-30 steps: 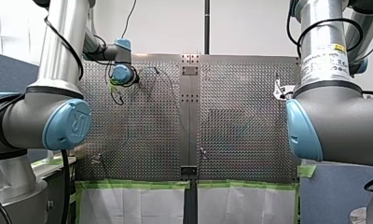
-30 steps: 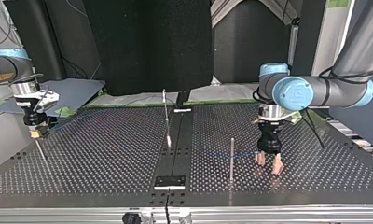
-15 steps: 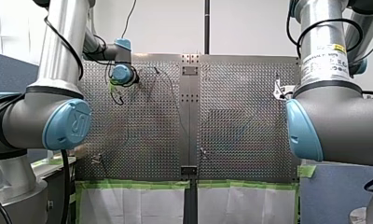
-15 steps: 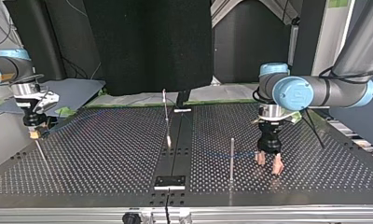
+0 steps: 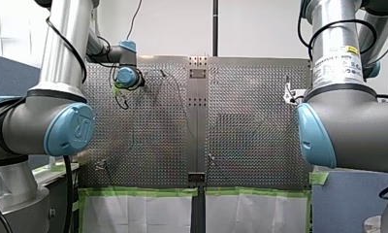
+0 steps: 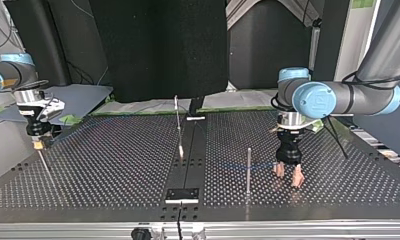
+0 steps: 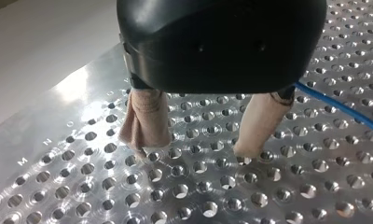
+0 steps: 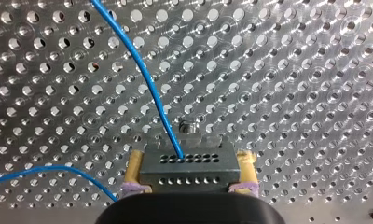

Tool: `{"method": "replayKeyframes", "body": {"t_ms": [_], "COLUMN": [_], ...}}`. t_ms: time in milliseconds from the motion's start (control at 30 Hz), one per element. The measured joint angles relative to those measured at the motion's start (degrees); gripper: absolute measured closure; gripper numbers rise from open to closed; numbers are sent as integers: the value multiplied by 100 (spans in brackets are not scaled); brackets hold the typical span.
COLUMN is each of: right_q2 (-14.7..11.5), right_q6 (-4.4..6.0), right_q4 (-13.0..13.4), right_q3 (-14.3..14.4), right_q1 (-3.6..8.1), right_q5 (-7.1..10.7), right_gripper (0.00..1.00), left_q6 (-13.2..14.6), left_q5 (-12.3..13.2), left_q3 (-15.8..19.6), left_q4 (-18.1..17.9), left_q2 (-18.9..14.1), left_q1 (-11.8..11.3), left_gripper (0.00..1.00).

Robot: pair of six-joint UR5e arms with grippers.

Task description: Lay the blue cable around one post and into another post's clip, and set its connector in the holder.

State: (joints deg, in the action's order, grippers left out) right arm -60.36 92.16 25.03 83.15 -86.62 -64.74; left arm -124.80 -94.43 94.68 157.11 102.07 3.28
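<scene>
My right gripper (image 8: 190, 157) clamps the connector (image 8: 187, 170), my left gripper (image 7: 195, 149) stands open and empty beside the blue cable (image 7: 343, 108): laying it round a post (image 6: 248, 167) seems next.

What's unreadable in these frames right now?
blue cable route: top view, too thin; whether it rounds the post unclear.
right tool: front view, mostly behind my right arm.
clip and holder: too small in every view.
connector underside: right wrist view, hidden by the connector itself.

perforated table (image 5: 250, 121) | white wall (image 5: 260, 29) beyond table, front view | black panel (image 6: 158, 50) behind table, top view | green tape (image 5: 138, 191) along table edge | white sheets (image 5: 134, 213) below tape
</scene>
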Motion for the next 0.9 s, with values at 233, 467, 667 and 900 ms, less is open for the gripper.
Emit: {"method": "replayKeyframes", "body": {"t_ms": [233, 467, 667, 900], "right_q2": [2, 2, 4, 2], "right_q6": [4, 2, 0, 0], "right_q4": [7, -270, -269, -270], "right_q3": [-1, 9, 7, 7], "right_q1": [-1, -14, -11, -11], "right_q5": [5, 2, -1, -1], "right_gripper": [70, 68, 68, 68], "left_q6": [0, 0, 0, 0], "left_q5": [0, 0, 0, -1], "left_q3": [1, 1, 1, 2], "left_q4": [0, 1, -3, -6], "left_q2": [0, 0, 0, 0], "left_q1": [1, 1, 0, 0], "left_gripper": [0, 0, 0, 0]}}
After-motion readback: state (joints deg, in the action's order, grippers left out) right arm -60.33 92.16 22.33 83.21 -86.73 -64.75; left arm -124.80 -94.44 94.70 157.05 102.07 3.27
